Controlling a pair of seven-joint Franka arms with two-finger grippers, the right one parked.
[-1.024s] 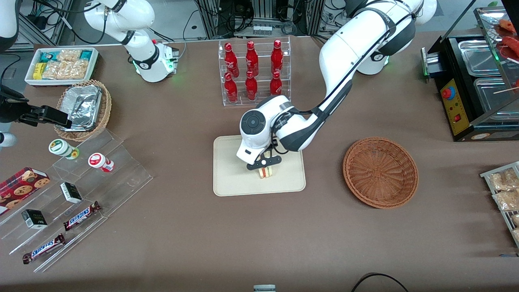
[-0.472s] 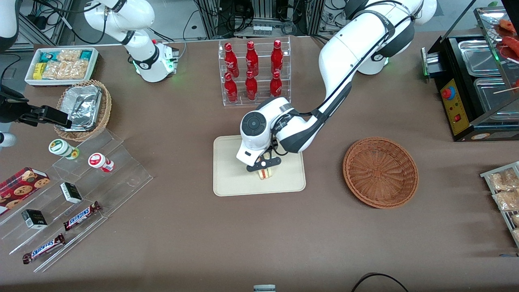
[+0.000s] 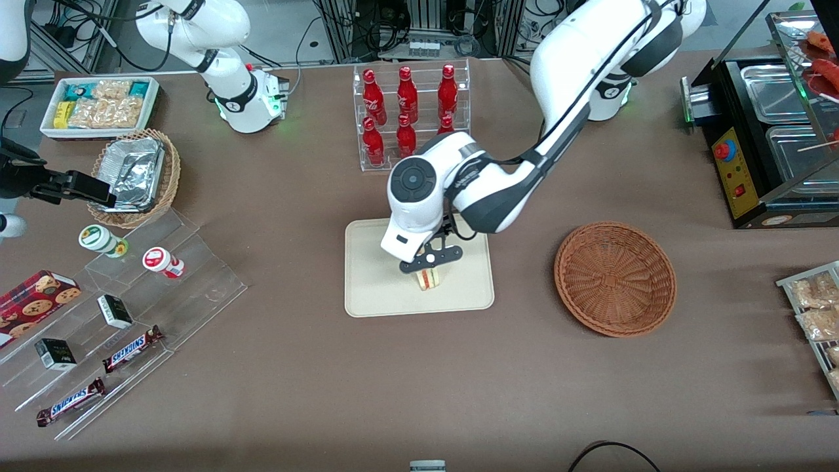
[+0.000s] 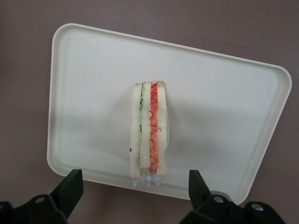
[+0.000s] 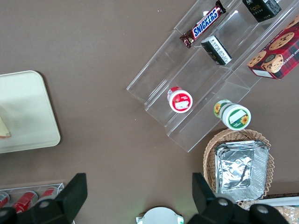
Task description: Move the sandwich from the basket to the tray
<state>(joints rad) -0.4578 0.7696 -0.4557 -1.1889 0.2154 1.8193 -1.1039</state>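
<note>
The sandwich (image 4: 150, 133) is seen standing on its crust edge on the tray (image 3: 373, 288), its cut face with red, orange and green layers turned up toward the wrist camera. It is touched by nothing. The end effector (image 3: 431, 259) is held directly above it, and its fingers (image 4: 68, 187) are spread wide apart, well clear of the bread on either side, with nothing clamped between them.

Compared with half a second and a second ago, the end effector and the wrist are found higher above the tray, and the forearm has been raised and drawn back toward the bottle rack (image 3: 409, 118). The sandwich itself is left in the same spot on the tray. From this it is judged that the release has been made and a retreat upward has been begun.

The basket (image 3: 615, 278) is seen beside the tray, toward the working arm's end of the bench (image 3: 419, 380), and nothing is seen in it. The task is therefore judged to be essentially complete. Only the withdrawal of the arm is thought to be left, and care may be needed that the upright wedge is not brushed and tipped.
</note>
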